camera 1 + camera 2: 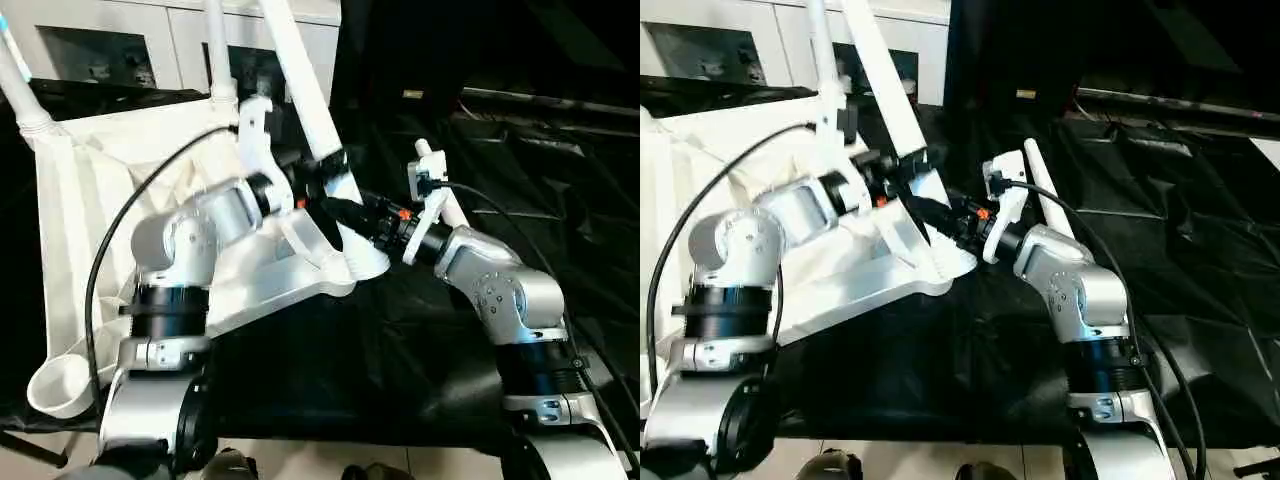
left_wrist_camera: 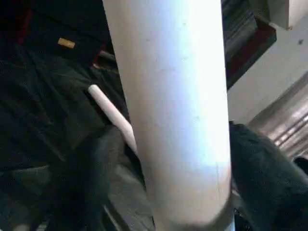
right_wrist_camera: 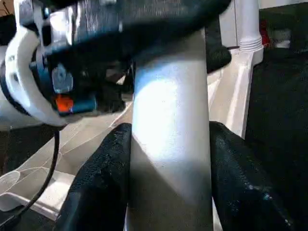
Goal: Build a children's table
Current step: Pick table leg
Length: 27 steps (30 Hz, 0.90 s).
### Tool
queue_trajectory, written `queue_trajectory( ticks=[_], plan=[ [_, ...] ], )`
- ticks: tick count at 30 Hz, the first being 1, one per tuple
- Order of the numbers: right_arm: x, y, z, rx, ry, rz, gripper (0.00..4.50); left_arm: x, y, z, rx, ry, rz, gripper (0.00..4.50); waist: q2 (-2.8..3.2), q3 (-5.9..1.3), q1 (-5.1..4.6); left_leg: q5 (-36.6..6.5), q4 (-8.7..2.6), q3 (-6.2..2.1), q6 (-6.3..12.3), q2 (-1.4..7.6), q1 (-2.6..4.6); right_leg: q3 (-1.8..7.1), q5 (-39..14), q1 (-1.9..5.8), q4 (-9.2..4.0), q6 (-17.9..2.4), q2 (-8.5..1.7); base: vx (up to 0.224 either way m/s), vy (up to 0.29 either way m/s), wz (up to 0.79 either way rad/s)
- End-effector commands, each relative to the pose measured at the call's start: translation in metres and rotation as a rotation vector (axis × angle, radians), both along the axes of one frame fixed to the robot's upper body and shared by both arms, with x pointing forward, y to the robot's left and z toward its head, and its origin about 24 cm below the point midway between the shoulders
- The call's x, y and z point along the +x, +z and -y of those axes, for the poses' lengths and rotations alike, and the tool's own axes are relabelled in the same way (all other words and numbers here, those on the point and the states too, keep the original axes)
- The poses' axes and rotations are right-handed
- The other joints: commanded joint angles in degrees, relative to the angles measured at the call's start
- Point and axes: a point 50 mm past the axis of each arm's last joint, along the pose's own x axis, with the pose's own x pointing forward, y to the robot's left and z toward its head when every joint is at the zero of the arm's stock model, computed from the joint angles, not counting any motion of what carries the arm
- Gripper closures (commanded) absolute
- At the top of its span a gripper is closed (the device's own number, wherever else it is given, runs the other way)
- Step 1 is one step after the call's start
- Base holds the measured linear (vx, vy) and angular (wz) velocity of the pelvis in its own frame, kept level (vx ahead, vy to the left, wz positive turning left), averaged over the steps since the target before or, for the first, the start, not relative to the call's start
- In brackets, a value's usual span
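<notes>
The right hand (image 3: 168, 183) is clamped on a white table leg (image 1: 300, 75), one black finger (image 3: 103, 187) pressed against each side of the shaft. The left hand (image 2: 159, 192) reaches in from the opposite side at the same leg, its fingers (image 2: 91, 173) spread apart on either side; whether they touch it I cannot tell. The leg slants up from just above the near corner socket (image 1: 365, 262) of the upturned table top (image 1: 80, 230), which rests on black cloth (image 1: 330, 370). Two more legs (image 1: 215, 50) stand in far corners. A loose leg (image 1: 1045, 200) lies on the cloth beside the right arm. The cloth to the right lies open.
</notes>
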Motion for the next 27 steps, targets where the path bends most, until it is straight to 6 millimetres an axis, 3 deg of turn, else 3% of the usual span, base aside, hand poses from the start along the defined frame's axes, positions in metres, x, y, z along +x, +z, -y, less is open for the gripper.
queue_trajectory(
  ticks=[1,6,13,14,15,17,18,19,20,22,23,27],
  plan=[
    [0.0,0.007,0.003,-0.007,-0.014,0.037,2.64,0.001,0.006,0.004,-0.014,-0.005,0.0,1.08,1.09,-4.81,0.17,-13.3,-3.61,-1.06,-1.39,1.27,1.49,2.0,-12.66,2.98,-4.3,-9.45,-3.81,0.0,0.0,0.0],
    [0.001,0.007,0.001,-0.055,-0.049,0.066,2.64,0.004,0.007,0.004,-0.049,0.038,-0.014,1.42,1.17,-4.73,0.1,-14.46,-3.67,-1.1,-1.85,1.34,1.6,1.95,-13.78,2.87,-4.48,-9.24,-3.81,0.0,0.0,0.0],
    [-0.004,0.006,-0.018,-0.135,-0.06,0.106,2.64,0.005,0.006,0.007,-0.064,0.081,-0.032,2.08,1.25,-4.69,0.02,-15.49,-3.79,-1.22,-1.95,1.27,1.61,1.95,-14.98,2.85,-4.69,-8.21,-3.74,0.0,0.0,0.0],
    [-0.005,0.005,-0.021,-0.15,-0.062,0.111,2.64,0.005,0.006,0.008,-0.065,0.085,-0.034,2.17,1.69,-4.62,0.06,-16.0,-3.86,-1.31,-2.2,1.31,1.67,1.95,-15.3,2.73,-4.7,-8.06,-3.71,0.0,0.0,0.0],
    [-0.005,0.005,-0.021,-0.151,-0.063,0.111,2.64,0.005,0.006,0.008,-0.065,0.087,-0.034,2.23,1.43,-4.63,-0.07,-16.25,-3.84,-1.24,-2.36,1.27,1.7,1.94,-15.25,2.71,-4.78,-7.98,-3.64,0.0,0.0,0.0],
    [-0.005,0.005,-0.025,-0.17,-0.075,0.117,2.64,0.006,0.006,0.008,-0.069,0.115,-0.039,2.42,1.53,-4.64,-0.06,-16.09,-3.84,-1.25,-2.38,1.29,1.63,2.0,-14.32,2.72,-4.69,-8.18,-3.63,0.0,0.0,0.0],
    [-0.005,0.005,-0.026,-0.173,-0.077,0.119,2.64,0.006,0.006,0.008,-0.07,0.119,-0.041,2.46,1.91,-4.69,0.01,-16.12,-3.83,-1.32,-2.49,1.27,1.63,1.99,-14.01,2.79,-4.57,-8.3,-3.68,0.0,0.0,0.0],
    [-0.005,0.005,-0.027,-0.177,-0.08,0.122,2.64,0.007,0.006,0.008,-0.073,0.132,-0.043,2.5,1.7,-4.63,-0.08,-16.48,-3.83,-1.25,-2.48,1.27,1.68,1.97,-13.99,2.74,-4.71,-8.37,-3.62,0.0,0.0,0.0],
    [-0.005,0.006,-0.028,-0.184,-0.089,0.128,2.64,0.008,0.006,0.008,-0.074,0.146,-0.045,2.53,1.98,-4.66,0.01,-16.78,-3.84,-1.33,-2.49,1.24,1.73,1.97,-14.13,2.77,-4.66,-8.32,-3.63,0.0,0.0,0.0],
    [-0.005,0.006,-0.028,-0.187,-0.097,0.132,2.64,0.01,0.006,0.006,-0.069,0.173,-0.044,2.57,1.77,-4.62,-0.09,-16.92,-3.84,-1.28,-2.43,1.14,1.63,1.97,-14.64,2.8,-4.82,-7.94,-3.6,0.0,0.0,0.0],
    [-0.005,0.006,-0.028,-0.195,-0.114,0.135,2.64,0.011,0.007,0.003,-0.063,0.198,-0.039,2.57,2.03,-4.62,-0.01,-16.83,-3.83,-1.33,-2.5,1.12,1.65,1.97,-14.72,2.77,-4.8,-7.85,-3.62,0.0,0.0,0.0],
    [-0.004,0.006,-0.027,-0.209,-0.134,0.14,2.64,0.011,0.008,0.001,-0.053,0.199,-0.025,2.61,1.99,-4.61,-0.01,-16.26,-3.82,-1.34,-2.35,1.16,1.55,1.98,-14.05,2.88,-4.67,-7.96,-3.62,0.0,0.0,0.0]
  ],
)
